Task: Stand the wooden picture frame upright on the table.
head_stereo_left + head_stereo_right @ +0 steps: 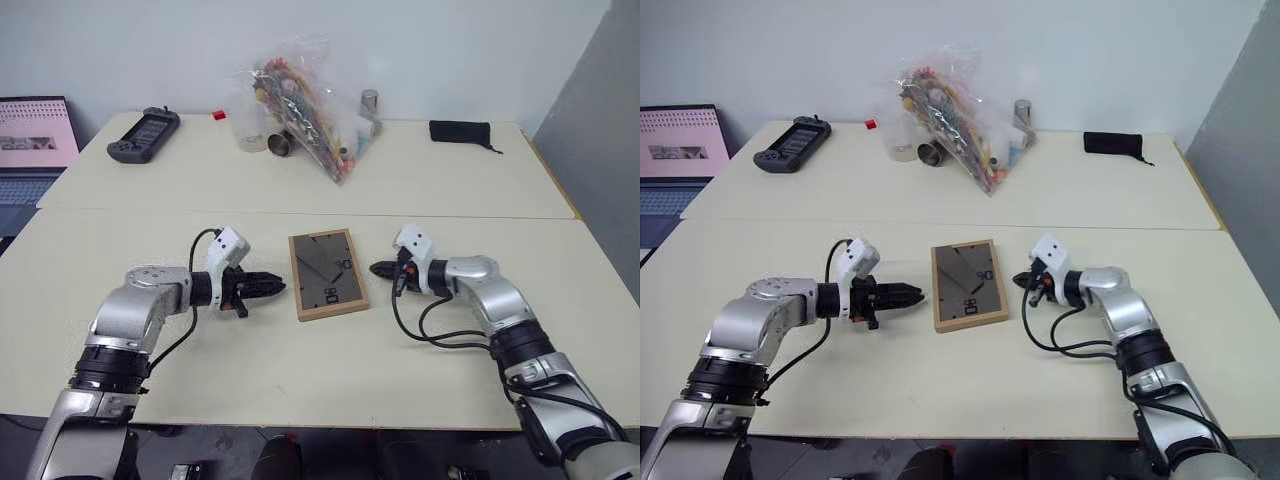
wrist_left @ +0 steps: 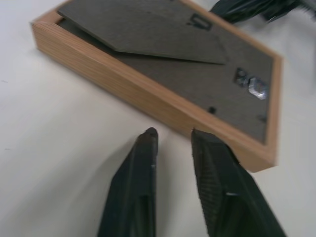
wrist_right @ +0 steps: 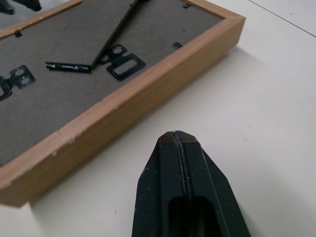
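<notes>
Wooden picture frame (image 1: 326, 273) lying back-up at centre of the table (image 1: 300, 370), picture side hidden, left gripper (image 1: 276, 288) slightly parted beside it, empty, right gripper (image 1: 378, 269) closed, empty, clutter in bag (image 1: 300, 105) indistinct.

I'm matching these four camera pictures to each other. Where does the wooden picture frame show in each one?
Left eye: wooden picture frame flat, back up, mid-table.
Right eye: same, between both hands.
Left wrist: upper part, beyond the fingers.
Right wrist: upper left.
Shared landmark: its fold-out stand.
</notes>
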Action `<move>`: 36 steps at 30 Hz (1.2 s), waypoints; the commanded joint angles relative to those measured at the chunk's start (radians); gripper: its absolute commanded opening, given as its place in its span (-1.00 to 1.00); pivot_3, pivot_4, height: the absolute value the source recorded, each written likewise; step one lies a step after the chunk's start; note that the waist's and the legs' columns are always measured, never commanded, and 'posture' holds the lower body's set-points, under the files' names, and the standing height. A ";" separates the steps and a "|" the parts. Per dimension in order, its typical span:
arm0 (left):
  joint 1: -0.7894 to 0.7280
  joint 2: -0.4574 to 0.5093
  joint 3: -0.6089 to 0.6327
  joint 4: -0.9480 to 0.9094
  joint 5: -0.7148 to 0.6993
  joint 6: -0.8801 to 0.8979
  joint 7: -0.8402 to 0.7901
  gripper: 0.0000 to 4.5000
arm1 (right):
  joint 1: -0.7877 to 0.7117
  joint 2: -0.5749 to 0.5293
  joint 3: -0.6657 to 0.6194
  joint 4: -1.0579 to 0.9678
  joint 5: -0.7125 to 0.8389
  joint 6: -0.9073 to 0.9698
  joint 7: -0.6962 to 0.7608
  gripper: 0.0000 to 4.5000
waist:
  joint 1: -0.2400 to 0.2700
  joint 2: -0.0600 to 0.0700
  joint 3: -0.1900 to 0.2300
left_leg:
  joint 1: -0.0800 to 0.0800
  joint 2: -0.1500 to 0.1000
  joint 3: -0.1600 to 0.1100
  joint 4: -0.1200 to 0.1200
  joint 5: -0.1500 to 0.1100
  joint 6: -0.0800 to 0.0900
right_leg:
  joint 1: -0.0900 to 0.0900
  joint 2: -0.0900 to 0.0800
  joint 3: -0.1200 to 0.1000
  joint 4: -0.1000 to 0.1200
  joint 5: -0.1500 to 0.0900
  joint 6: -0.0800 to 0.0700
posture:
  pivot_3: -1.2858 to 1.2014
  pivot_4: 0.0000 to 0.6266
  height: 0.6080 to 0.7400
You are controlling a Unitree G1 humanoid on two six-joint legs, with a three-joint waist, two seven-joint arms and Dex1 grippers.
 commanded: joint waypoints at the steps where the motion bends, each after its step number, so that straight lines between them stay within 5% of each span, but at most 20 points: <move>1: -0.044 0.051 0.025 0.043 -0.087 0.178 -0.073 -0.05 | -0.033 -0.003 -0.001 0.023 -0.023 -0.038 -0.006 -1.00 | -0.006 0.000 0.000 | 0.000 0.000 0.000 0.000 0.000 0.000 | 0.000 0.000 0.000 0.000 0.000 0.000 | 0.03 -0.52 1.00; 6: -0.068 0.083 0.055 0.066 -0.204 0.461 -0.099 0.45 | -0.028 -0.016 -0.007 0.014 -0.026 -0.043 0.006 -1.00 | -0.011 0.000 0.000 | 0.000 0.000 -0.001 0.000 0.000 0.000 | 0.000 0.000 0.000 0.001 0.000 0.000 | 0.03 -0.52 1.00; 13: -0.122 -0.034 0.101 0.173 -0.236 0.638 0.043 0.98 | 0.010 -0.018 -0.002 -0.062 -0.015 -0.002 0.005 -1.00 | -0.015 0.000 0.000 | 0.000 0.000 -0.001 0.000 0.000 0.000 | 0.000 0.000 -0.001 0.002 0.000 0.000 | 0.03 -0.52 1.00; 24: -0.152 -0.165 0.095 0.252 -0.200 0.616 0.177 0.98 | 0.046 0.063 0.052 -0.181 -0.012 0.075 -0.019 -1.00 | -0.006 0.001 -0.001 | 0.002 -0.001 -0.003 0.007 0.001 0.000 | 0.003 -0.001 -0.001 0.008 0.000 0.000 | 0.03 -0.52 1.00; 33: -0.140 -0.170 0.090 0.208 -0.224 0.587 0.151 0.98 | 0.053 0.077 0.072 -0.196 -0.018 0.085 -0.033 -1.00 | 0.009 0.001 -0.001 | 0.002 -0.002 -0.003 0.009 0.000 0.000 | 0.004 -0.001 -0.001 0.008 0.000 0.000 | 0.03 -0.52 1.00; 36: -0.135 -0.169 0.101 0.205 -0.227 0.577 0.157 0.77 | 0.054 0.071 0.070 -0.188 -0.021 0.079 -0.036 -1.00 | 0.010 0.001 -0.001 | 0.002 -0.002 -0.003 0.009 0.000 0.000 | 0.004 -0.001 -0.001 0.008 0.000 0.000 | 0.03 -0.52 1.00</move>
